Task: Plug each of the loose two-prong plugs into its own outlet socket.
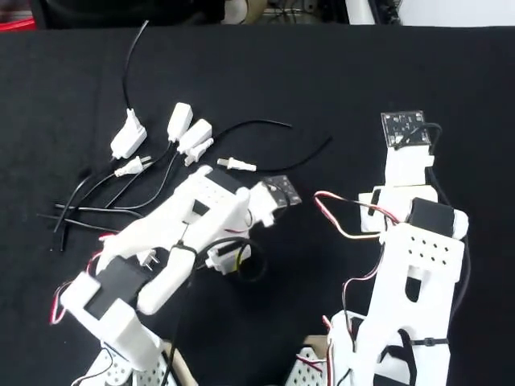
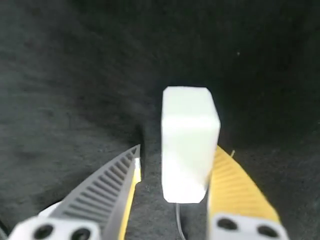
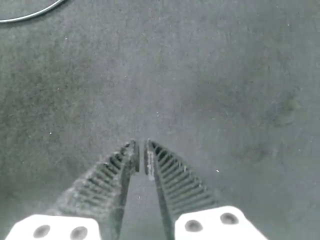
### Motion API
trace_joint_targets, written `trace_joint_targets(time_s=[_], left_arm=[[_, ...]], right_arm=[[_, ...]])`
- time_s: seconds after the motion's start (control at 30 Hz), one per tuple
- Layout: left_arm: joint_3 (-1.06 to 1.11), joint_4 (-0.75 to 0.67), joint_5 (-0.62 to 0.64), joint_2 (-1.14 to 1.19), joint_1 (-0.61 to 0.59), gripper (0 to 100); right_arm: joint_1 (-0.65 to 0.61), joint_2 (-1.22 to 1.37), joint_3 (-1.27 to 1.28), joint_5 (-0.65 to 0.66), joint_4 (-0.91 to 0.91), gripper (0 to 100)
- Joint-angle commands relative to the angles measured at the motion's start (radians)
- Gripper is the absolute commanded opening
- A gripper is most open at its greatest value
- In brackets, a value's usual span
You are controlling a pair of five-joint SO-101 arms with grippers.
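On the black cloth table (image 1: 362, 72), with room clutter (image 1: 241, 10) along the top edge, the white plugs (image 1: 191, 135) and black cables (image 1: 68, 211) lie in the upper left, the left gripper (image 2: 177, 150) stands apart around a white block (image 2: 189, 130), and the right gripper (image 3: 141, 155) is almost together over bare cloth.

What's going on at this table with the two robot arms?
The left gripper is open around a white connector body with a thin cable, one finger against its side. The right gripper sits shut over the bare black table, holding nothing. A two-prong plug lies loose among other white connectors.
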Motion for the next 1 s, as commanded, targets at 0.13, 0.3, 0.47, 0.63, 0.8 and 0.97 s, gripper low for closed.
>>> trace_joint_targets(time_s=[0.13,0.3,0.47,0.63,0.8,0.97], left_arm=[[-0.016,-0.015,0.003,-0.1,-0.071,22],[-0.016,-0.084,-0.048,-0.1,-0.165,22],[-0.033,-0.023,-0.055,-0.112,-0.177,21],[-0.091,0.144,-0.023,-0.198,-0.134,21],[-0.035,0.235,0.029,-0.505,-0.171,21],[0.116,0.241,0.037,-0.922,-0.348,21]], right_arm=[[0.011,-0.025,-0.047,0.003,0.006,2.8],[-0.021,-0.025,-0.044,0.002,0.006,2.8],[-0.021,-0.025,-0.038,0.002,0.006,2.8],[-0.026,-0.025,-0.036,0.002,0.006,2.8],[-0.051,-0.025,-0.036,0.002,0.006,2.8],[-0.149,-0.021,-0.041,0.003,0.003,2.8]])
